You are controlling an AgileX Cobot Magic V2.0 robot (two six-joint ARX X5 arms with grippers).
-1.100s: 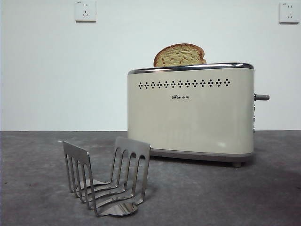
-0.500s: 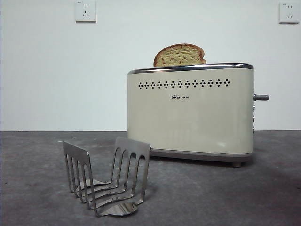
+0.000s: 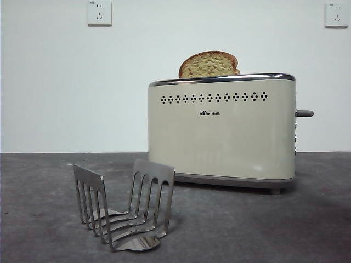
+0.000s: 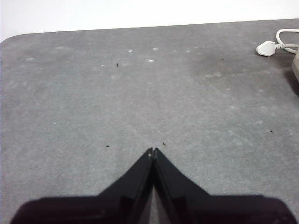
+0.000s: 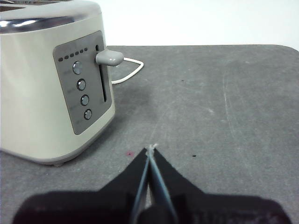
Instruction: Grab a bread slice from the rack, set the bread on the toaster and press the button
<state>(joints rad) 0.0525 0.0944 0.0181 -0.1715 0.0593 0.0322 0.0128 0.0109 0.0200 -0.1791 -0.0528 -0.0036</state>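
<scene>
While the slice of bread point(image 3: 209, 64) already stands in the toaster point(image 3: 221, 131) with its rounded top above the chrome rim, the button point(image 3: 305, 113) sits high at the narrow end, so you can judge the press not yet done; the front view shows the rack point(image 3: 125, 205) bare, well in front on the counter point(image 3: 274, 230), out of any path to the lever; no arm shows here.

From the left wrist, your left claw point(image 4: 153, 151) is pinched closed over bare counter, holding nothing; a white plug point(image 4: 267, 48) lies far off.

From the right wrist, your right claw point(image 5: 150, 149) is likewise closed and unladen, near the toaster's end; the lever is short, so a downward push may slip off, or shove the light toaster sideways; the side buttons point(image 5: 81, 84) sit just beside the slot, and the cord point(image 5: 127, 72) trails behind.
</scene>
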